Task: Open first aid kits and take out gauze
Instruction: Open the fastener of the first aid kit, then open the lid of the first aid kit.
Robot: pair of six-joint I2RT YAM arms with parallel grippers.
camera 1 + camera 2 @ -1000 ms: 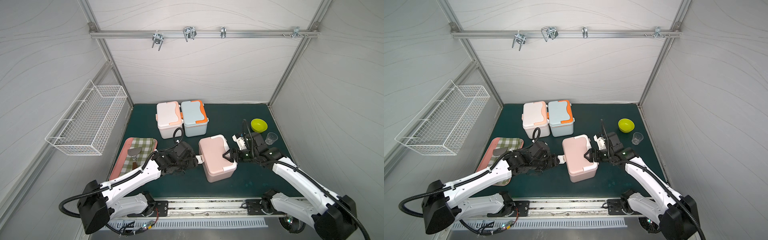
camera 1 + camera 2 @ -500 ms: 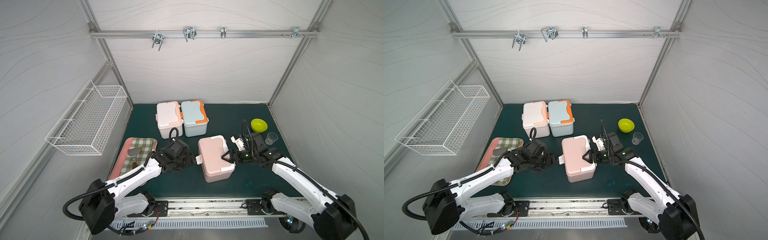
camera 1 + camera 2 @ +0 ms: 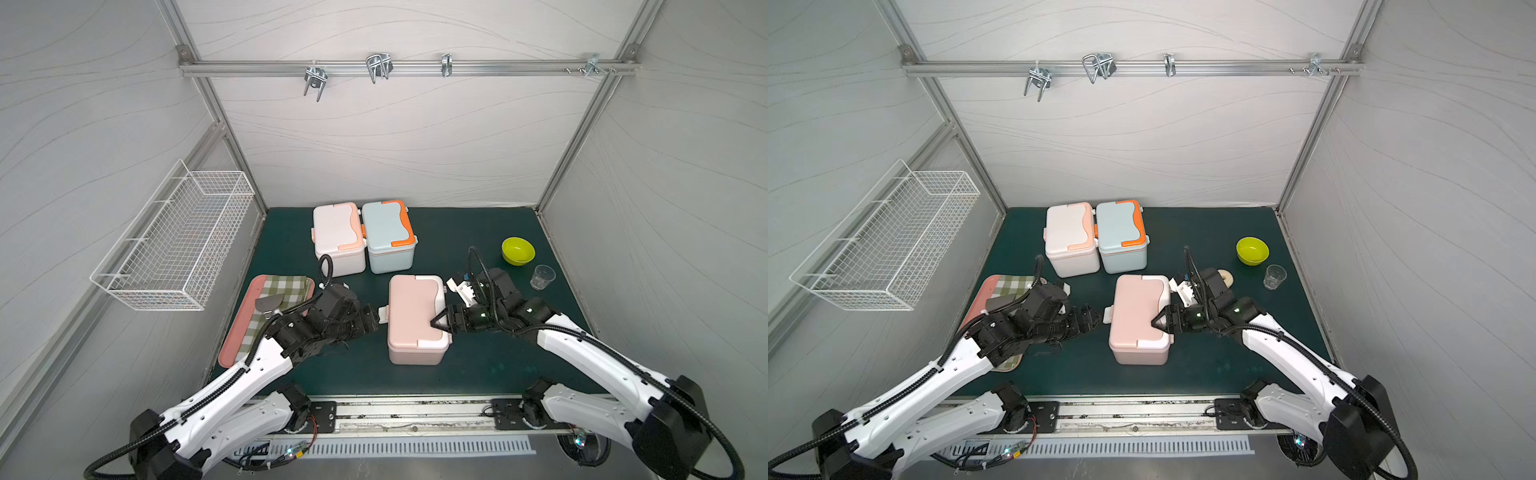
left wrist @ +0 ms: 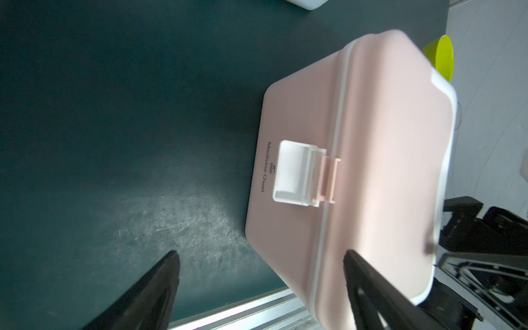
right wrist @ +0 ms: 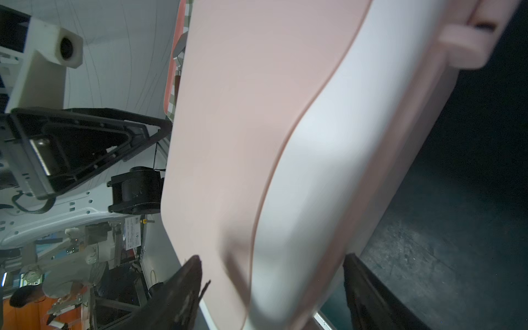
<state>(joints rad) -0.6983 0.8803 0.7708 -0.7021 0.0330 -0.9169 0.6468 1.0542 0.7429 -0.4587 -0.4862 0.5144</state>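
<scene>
On the green mat (image 3: 478, 365), in both top views, the pink kit (image 3: 411, 316) (image 3: 1136, 316) is sitting shut, centre front. Left wrist: the left gripper (image 4: 260, 254) is gaping wide, empty. Right wrist: the right gripper (image 5: 273, 257) is straddling the kit's lid edge, grip unclear.

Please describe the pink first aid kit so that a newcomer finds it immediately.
On the dark green mat, the white kit and the pale blue kit stand together at the back. The pink first aid kit stands alone nearer the front, the only one with white trim.
</scene>
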